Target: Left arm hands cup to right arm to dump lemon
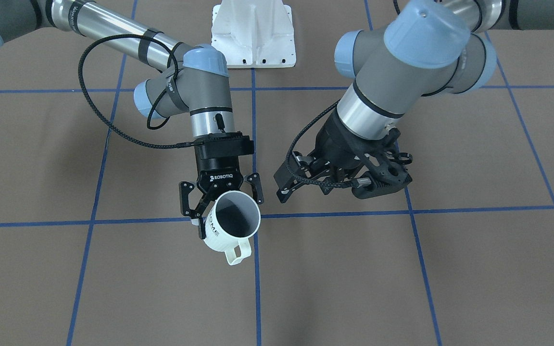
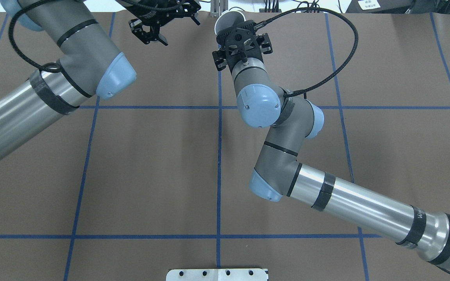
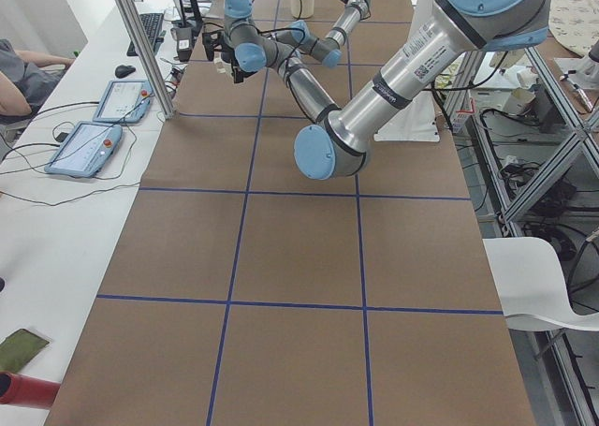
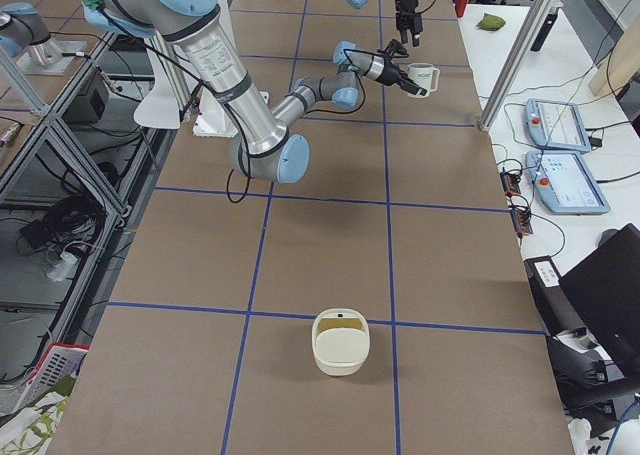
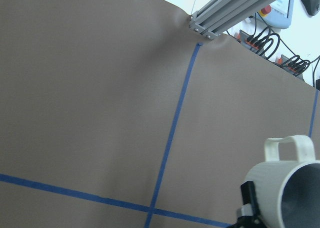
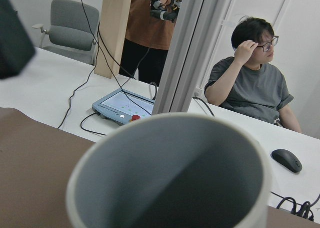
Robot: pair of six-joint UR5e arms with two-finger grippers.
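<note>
Brown paper-covered tabletop (image 1: 402, 288): flat brown, blue tape grid lines.
White mug with squarish handle (image 1: 221, 242): white outside, smooth sides, dark grey inside, black letters "OME" showing on side.
Slim jointed right arm (image 1: 207, 91): silver tube, grey joints, pale-blue caps, black bands.
Black braided cable (image 1: 113, 129): woven texture.
Right gripper (image 1: 231, 216): black, white ROBOTIQ lettering.
Thick jointed left arm (image 1: 383, 81): silver, grey, pale blue.
Left gripper (image 1: 283, 185): black, bracket pierced by round holes.
Cream rounded bowl (image 4: 341, 342): cream wall, olive-yellow inside.
White metal base plate (image 1: 253, 33): plain white.

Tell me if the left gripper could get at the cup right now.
Probably yes: the left gripper hangs open beside the cup, nothing between them, though the right gripper holds it.
</note>
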